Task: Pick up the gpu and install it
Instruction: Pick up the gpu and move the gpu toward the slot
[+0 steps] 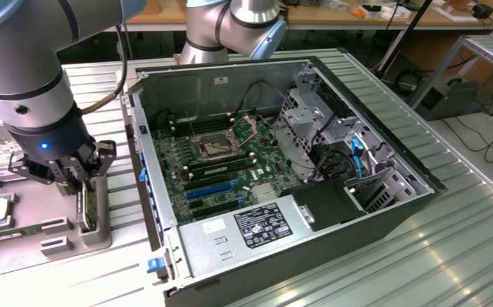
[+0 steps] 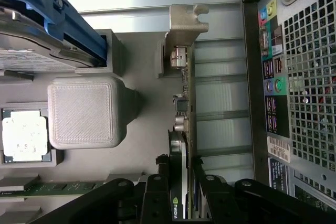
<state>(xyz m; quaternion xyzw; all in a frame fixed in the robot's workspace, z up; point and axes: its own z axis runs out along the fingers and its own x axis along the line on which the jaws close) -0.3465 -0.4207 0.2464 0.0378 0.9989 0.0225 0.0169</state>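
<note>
Fingers [image 2: 159, 192] tight on gpu [image 2: 189, 93] (upright, grey tray [image 2: 144, 140])

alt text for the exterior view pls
The robot's gripper is down at the top edge of the gpu, which stands on edge in a grey holder, to the exterior view's left of an open computer case with its motherboard exposed.

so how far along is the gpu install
Early stage. Done: the approach, since the gripper is down over the top edge of the gpu. In hand: the pick; the card stands upright in the grey holder beside the open computer case, and whether it is gripped cannot be told. Left: lifting it and seating it, as the blue expansion slots on the motherboard are bare.
</note>
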